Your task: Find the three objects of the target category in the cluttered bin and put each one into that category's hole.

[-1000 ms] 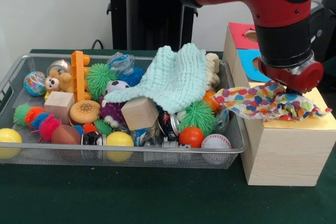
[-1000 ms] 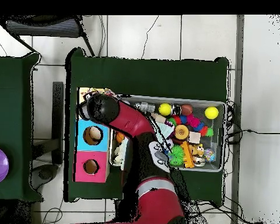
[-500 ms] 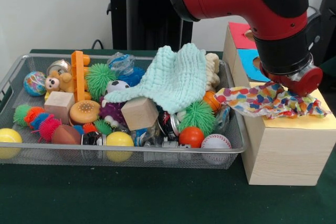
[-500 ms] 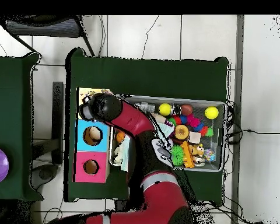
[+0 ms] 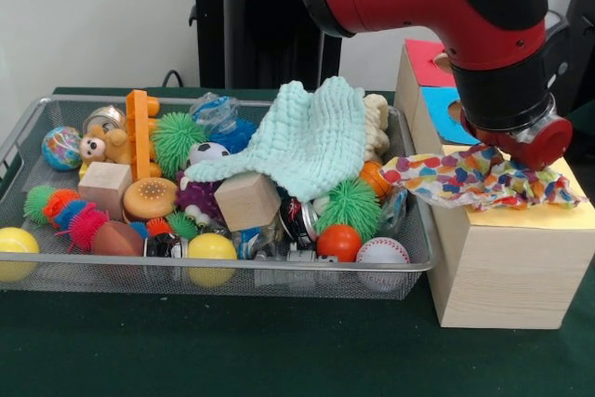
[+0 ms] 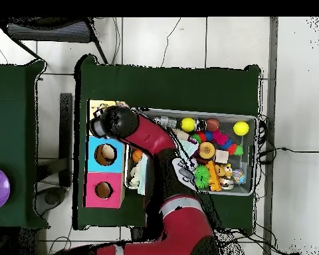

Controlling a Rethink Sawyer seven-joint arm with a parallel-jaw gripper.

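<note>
Two holes (image 6: 105,155) overhead — front: cloth (image 5: 479,179)

wall (image 5: 93,16): plain white | floor (image 6: 189,40): pale tiles | tablecloth (image 5: 232,350): dark green

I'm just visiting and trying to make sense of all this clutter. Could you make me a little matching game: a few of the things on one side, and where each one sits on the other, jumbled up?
Things:
1. spotted cloth
2. mint knitted cloth
3. baseball
4. teddy bear

Places:
A. draped over the toys in the middle of the wire bin
B. by the bin's front rim, next to an orange ball
C. on the yellow top of the wooden box, under the arm's end
D. near the bin's left end, beside an orange block toy

Pairs: 1-C, 2-A, 3-B, 4-D
</note>
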